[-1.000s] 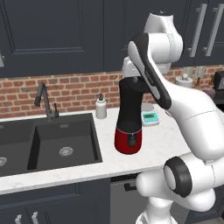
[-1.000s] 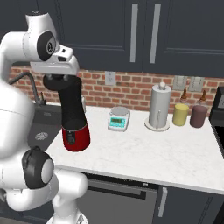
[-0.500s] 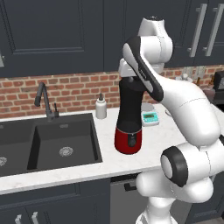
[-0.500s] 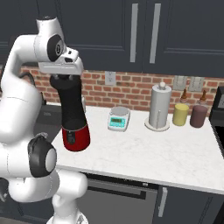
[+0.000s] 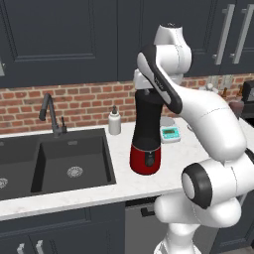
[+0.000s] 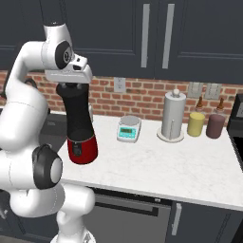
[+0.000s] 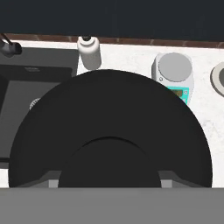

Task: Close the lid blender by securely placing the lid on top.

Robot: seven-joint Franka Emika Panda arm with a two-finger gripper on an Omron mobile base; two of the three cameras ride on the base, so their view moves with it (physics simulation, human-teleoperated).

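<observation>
1. The hand (image 6: 70,86) sits directly over the blender (image 5: 146,134), fingers wide apart on the black lid (image 7: 109,131) at the jar's top.
2. The blender stands upright on the white tabletop (image 6: 166,161), just right of the sink (image 5: 54,158).
3. Behind it stand a soap bottle (image 5: 114,121) and a small scale (image 6: 129,129), near the brick wall.

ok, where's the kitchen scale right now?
The kitchen scale sits on the counter against the brick wall, between the blender on its left and the paper towel holder on its right in the right base view.
</observation>
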